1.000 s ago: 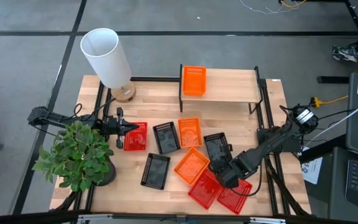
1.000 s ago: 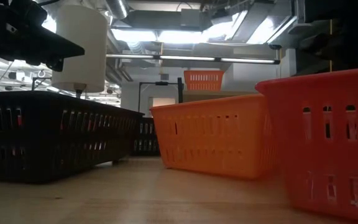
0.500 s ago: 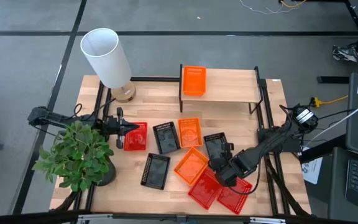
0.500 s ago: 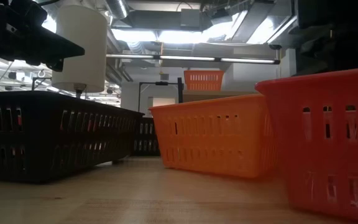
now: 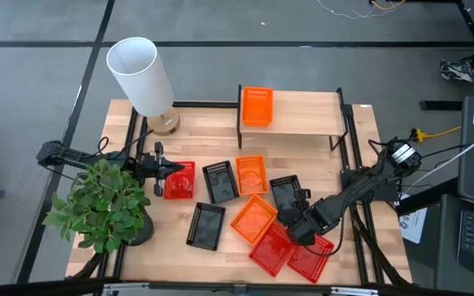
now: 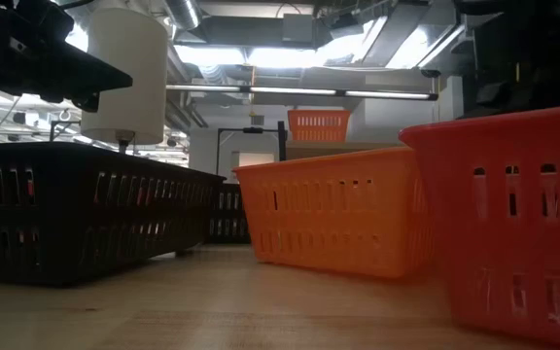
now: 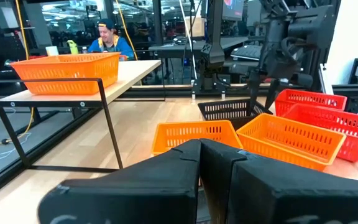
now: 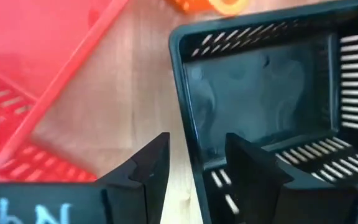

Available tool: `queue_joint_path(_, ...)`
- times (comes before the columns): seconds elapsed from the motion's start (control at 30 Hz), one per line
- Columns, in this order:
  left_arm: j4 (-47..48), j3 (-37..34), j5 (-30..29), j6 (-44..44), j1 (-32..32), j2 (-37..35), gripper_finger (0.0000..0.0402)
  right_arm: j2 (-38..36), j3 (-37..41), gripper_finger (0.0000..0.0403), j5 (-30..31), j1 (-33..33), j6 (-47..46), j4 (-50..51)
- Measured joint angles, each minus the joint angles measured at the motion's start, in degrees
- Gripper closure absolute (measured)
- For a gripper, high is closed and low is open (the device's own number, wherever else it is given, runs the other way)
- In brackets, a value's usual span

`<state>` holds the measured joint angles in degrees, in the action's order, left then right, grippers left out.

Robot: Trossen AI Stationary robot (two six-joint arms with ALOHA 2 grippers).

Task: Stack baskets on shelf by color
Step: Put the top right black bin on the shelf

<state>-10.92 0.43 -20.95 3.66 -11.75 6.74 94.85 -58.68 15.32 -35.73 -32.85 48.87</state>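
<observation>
High view: right gripper [image 5: 293,220] over black basket [image 5: 285,194] at table's front right; orange basket [image 5: 257,107] on shelf [image 5: 303,113]. Left gripper [image 5: 161,168] shut, empty, beside red basket [image 5: 180,179].
Right wrist view: fingers [image 8: 148,163] parted, straddling black basket's wall, not clamped.

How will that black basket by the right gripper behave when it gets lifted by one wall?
The black basket looks like thin slotted plastic, so it is probably light and fairly stiff. The right gripper straddles only one wall, its fingers open, so the basket may tilt when raised. The smooth wall could slip in the pinch.
</observation>
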Motion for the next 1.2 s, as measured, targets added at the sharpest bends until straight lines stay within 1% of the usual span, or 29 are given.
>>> queue_joint_path(0.07,0.0,0.0,0.0,0.0,0.0,0.0,0.0401,0.0,0.7,0.0247,2.6,0.0,-0.4,-1.0)
queue_joint_path(0.13,0.0,0.0,0.0,0.0,0.0,0.0,0.0401,0.0,1.4,0.0248,3.3,0.1,-0.3,-2.7)
queue_joint_path(0.23,0.0,0.0,0.0,0.0,0.0,0.0,0.0401,0.0,2.7,0.0256,0.8,0.6,0.9,-3.4)
queue_joint_path(0.3,0.0,0.0,0.0,0.0,0.0,0.0,0.0401,0.0,3.4,0.0268,0.2,1.0,0.0,-4.1)
queue_joint_path(0.4,0.0,0.0,0.0,0.0,0.0,0.0,0.0401,0.0,3.7,0.0303,0.1,1.7,-2.1,-4.2)
queue_joint_path(0.53,0.2,0.0,0.0,0.0,0.0,0.0,0.0401,0.0,3.2,0.0385,0.5,2.4,-4.3,-2.6)
queue_joint_path(0.63,0.2,0.0,0.0,0.0,0.0,0.0,0.0401,0.0,2.0,0.0395,2.4,2.6,-7.3,-0.2)
queue_joint_path(0.8,0.2,0.0,0.0,0.0,0.0,0.0,0.0401,0.0,-3.8,0.0399,2.7,2.6,-7.5,6.2)
queue_joint_path(0.97,0.2,0.0,0.0,0.0,0.0,0.0,0.0401,0.0,-14.1,0.04,3.5,2.4,-7.5,18.5)
queue_joint_path(1.07,0.3,0.0,0.0,0.0,0.0,0.0,0.0401,0.0,-20.2,0.0401,8.1,2.4,-7.3,26.3)
queue_joint_path(1.2,0.3,0.0,0.0,0.0,0.0,0.0,0.0401,0.0,-25.6,0.0401,17.9,2.9,-7.2,36.5)
